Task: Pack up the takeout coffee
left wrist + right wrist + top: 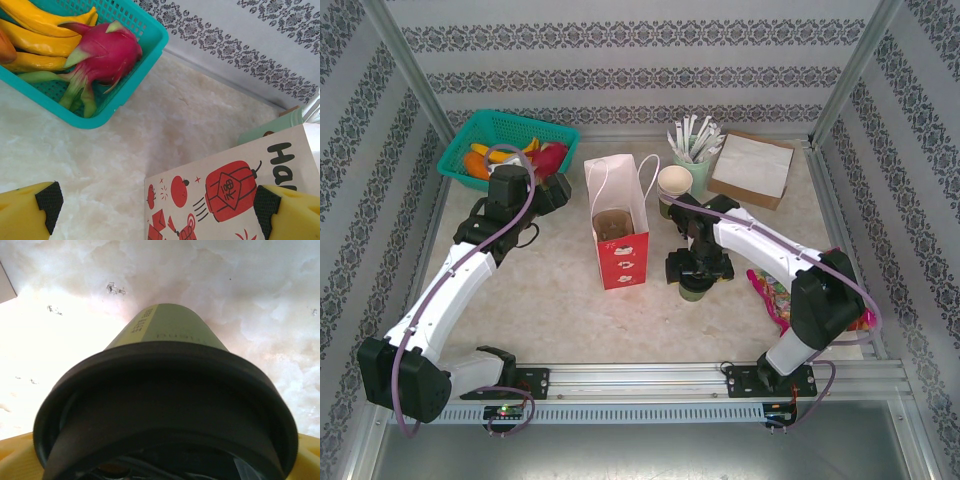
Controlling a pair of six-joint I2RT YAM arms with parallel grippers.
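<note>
Black lid (165,390) of the takeout coffee (170,325) looms closest, the green cup standing upright on the tabletop (550,300) just right of the red paper bag (620,250). My right end effector (699,266) is spread wide astride the cup, and I cannot tell whether it touches it. My left end effector (155,212) gapes wide and empty above the tabletop, between the teal basket (152,37) and the bag.
</note>
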